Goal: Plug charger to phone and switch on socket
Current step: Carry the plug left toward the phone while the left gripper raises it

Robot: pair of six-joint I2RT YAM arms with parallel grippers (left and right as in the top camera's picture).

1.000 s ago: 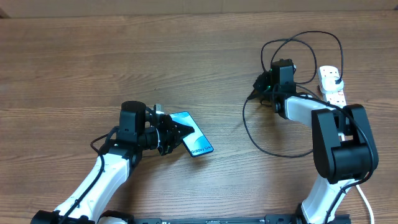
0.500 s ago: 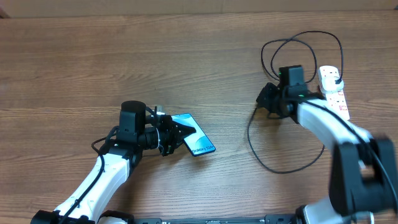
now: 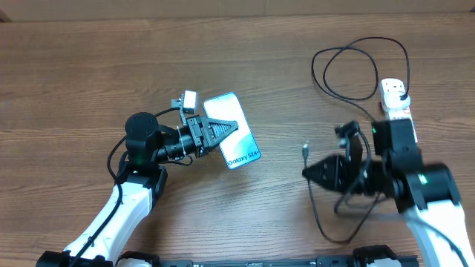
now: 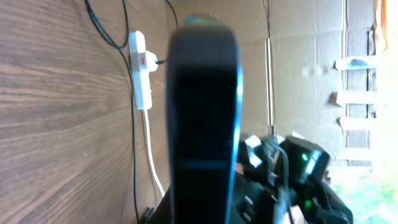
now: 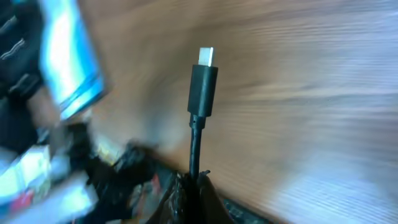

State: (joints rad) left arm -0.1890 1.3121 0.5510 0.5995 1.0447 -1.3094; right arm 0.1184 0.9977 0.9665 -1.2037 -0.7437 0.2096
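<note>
Pinching the charger (image 5: 203, 81) by its cable just behind the plug head, the right gripper (image 3: 310, 173) is closed tight, so that the metal tip is left bare and projecting, free for insertion. The phone (image 3: 241, 144) is clamped across its body by the left gripper (image 3: 221, 132) and appears raised off the table (image 3: 89, 67), one short end turned toward the right arm, presumably to offer its port. Plug and phone are apart. The socket (image 3: 395, 100) lies far right, unattended; switching is judged a later step.

Left tool (image 3: 231, 127), right tool (image 3: 309, 172) black; links (image 3: 128, 206) white (green LED (image 3: 424, 179)).
</note>
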